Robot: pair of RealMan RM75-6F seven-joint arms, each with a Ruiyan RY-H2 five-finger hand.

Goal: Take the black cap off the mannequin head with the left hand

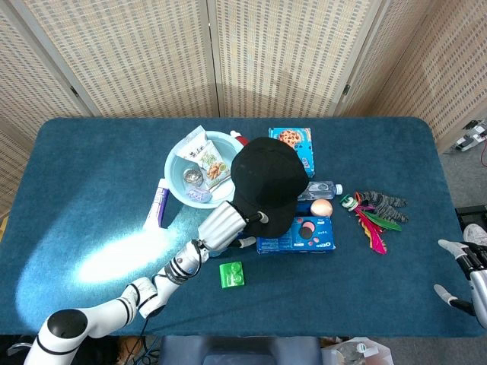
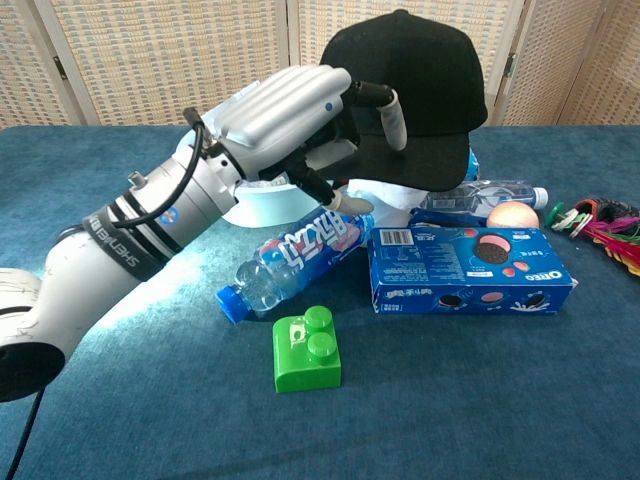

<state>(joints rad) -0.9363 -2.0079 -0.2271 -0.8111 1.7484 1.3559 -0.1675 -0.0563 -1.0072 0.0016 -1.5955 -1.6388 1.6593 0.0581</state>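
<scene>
At the middle of the blue table (image 1: 91, 167), the black cap (image 2: 415, 85) sits on the white mannequin head (image 2: 392, 193), with the left hand (image 2: 290, 115) at its brim, fingers (image 2: 392, 112) over the brim and thumb below; whether it grips is unclear. At the right near edge, the right hand (image 1: 473, 275) hangs empty, fingers apart. Near the cap lie a water bottle (image 2: 295, 258) and a green block (image 2: 307, 348).

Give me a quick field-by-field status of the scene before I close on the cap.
cap: black cap sits on the mannequin head
left hand: left hand at the cap's brim, fingers over the brim edge, grip not confirmed
right hand: right hand at the table's right edge, holding nothing
below the hand: water bottle lying on the table, basin behind it
nearby: Oreo box, green block
</scene>
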